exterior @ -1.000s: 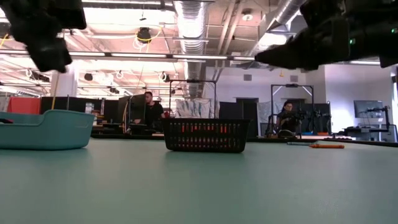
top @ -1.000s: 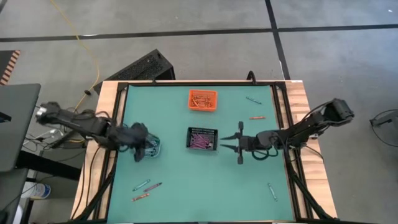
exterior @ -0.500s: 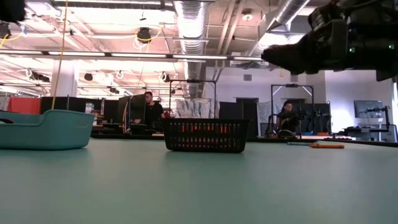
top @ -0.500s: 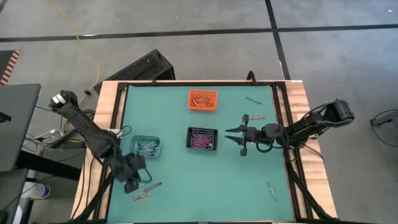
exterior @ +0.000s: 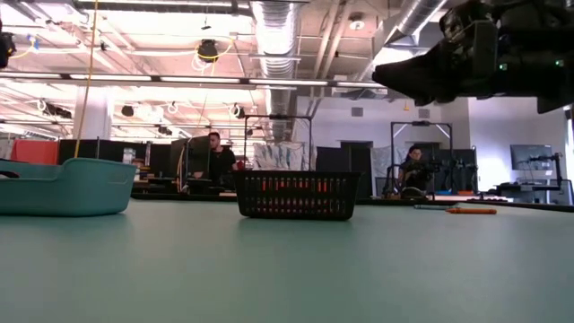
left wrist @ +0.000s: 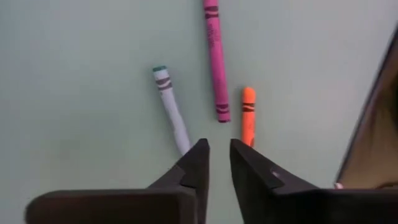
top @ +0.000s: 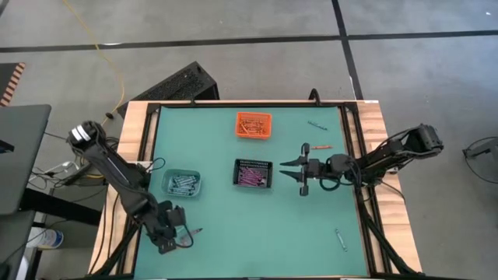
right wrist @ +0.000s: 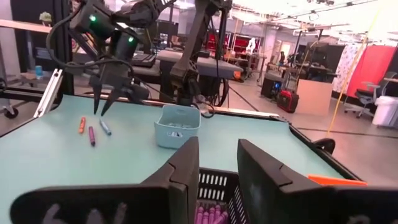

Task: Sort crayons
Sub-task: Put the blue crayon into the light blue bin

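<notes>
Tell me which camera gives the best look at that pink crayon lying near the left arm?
The left wrist view: the pink crayon fills the picture between a white crayon and an orange crayon, wrapper bands clear. The right wrist view shows it small and far off. The high view shows only a sliver; the low view misses it.

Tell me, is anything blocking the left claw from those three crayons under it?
No, nothing visible does. The left gripper hovers right above the white crayon, the pink crayon and the orange crayon, with only bare green table between.

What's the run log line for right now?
left gripper: slightly open above three crayons | right gripper: open, empty, beside black bin
</notes>
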